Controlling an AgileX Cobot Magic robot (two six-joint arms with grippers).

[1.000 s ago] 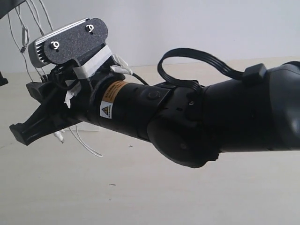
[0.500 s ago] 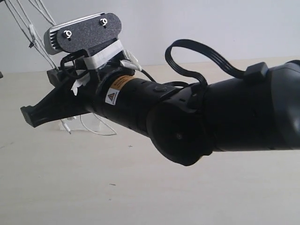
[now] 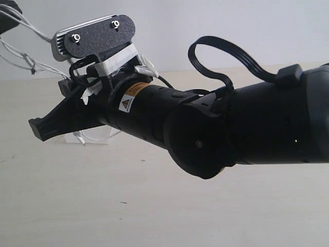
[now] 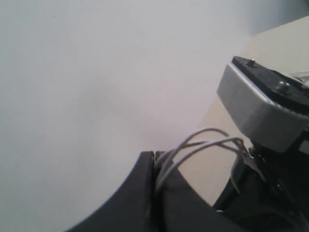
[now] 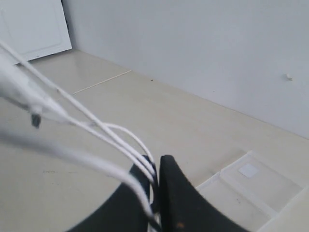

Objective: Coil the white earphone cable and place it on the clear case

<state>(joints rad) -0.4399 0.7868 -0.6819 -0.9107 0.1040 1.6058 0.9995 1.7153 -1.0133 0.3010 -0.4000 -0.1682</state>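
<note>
Both grippers hold the white earphone cable [image 3: 32,67], whose thin strands stretch between them in the air. My right gripper [image 3: 37,128] is shut on several strands [image 5: 96,128], which enter its jaws [image 5: 158,162]. It hovers well above and in front of the clear case [image 3: 97,135], which lies flat on the table with its white label [image 5: 248,170] showing. My left gripper [image 4: 154,155] is shut on the cable [image 4: 206,129]; in the exterior view only its dark tip [image 3: 7,13] shows, at the top left corner. A short bit of cable hangs beside the case.
The right arm's thick black forearm [image 3: 247,128] and its ribbon cable [image 3: 226,56] fill most of the exterior view. The right wrist camera housing [image 4: 260,106] is close to the left gripper. A pale wall [image 5: 193,48] stands behind the beige table [image 3: 128,206].
My right gripper has gone from open to shut on the cable. The loops that hung below it have been drawn up, and the strands now run slack to the upper left.
</note>
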